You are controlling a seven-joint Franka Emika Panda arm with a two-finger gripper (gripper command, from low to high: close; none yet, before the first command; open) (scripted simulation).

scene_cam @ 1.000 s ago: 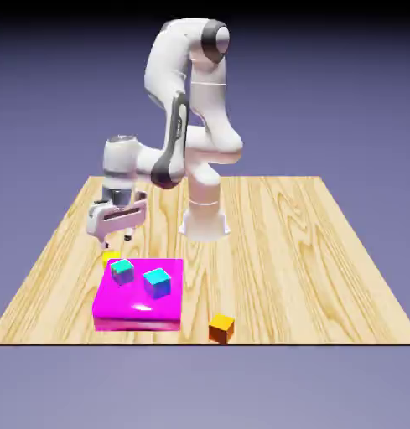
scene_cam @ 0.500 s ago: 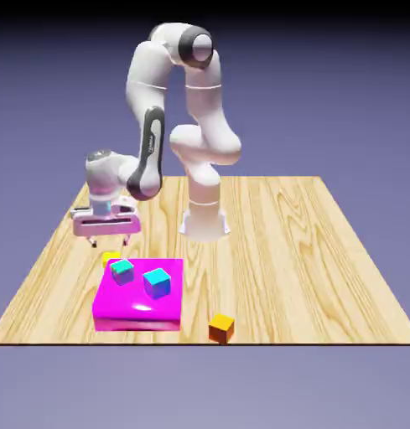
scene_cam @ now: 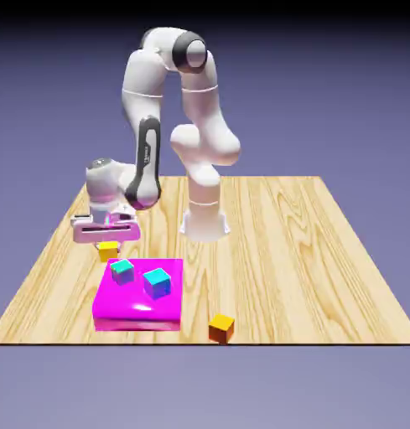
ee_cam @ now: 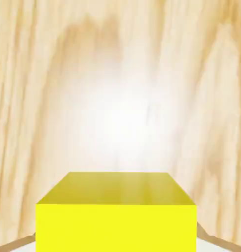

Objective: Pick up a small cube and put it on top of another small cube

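Note:
The small yellow cube (scene_cam: pixel 108 250) sits just behind the back left corner of a magenta block, at the exterior view's left. My gripper (scene_cam: pixel 107 245) reaches straight down over it and is shut on it. In the hand view the yellow cube (ee_cam: pixel 116 211) fills the bottom between the jaws, with wood grain beyond, and the fingertips are almost wholly hidden. I cannot tell whether the cube rests on the table or hangs just above it. The small orange cube (scene_cam: pixel 221 327) lies alone near the table's front edge, right of the magenta block.
A flat magenta block (scene_cam: pixel 116 312) lies in front of the gripper and carries two cyan cubes, one (scene_cam: pixel 121 271) at its back left and one (scene_cam: pixel 157 282) near its middle. The robot base (scene_cam: pixel 204 219) stands behind. The wooden table (scene_cam: pixel 308 251) spreads to the right.
The hand swung left, turned square over the yellow cube and came down. Its jaws went from open to shut on the cube, which now shows slightly higher.

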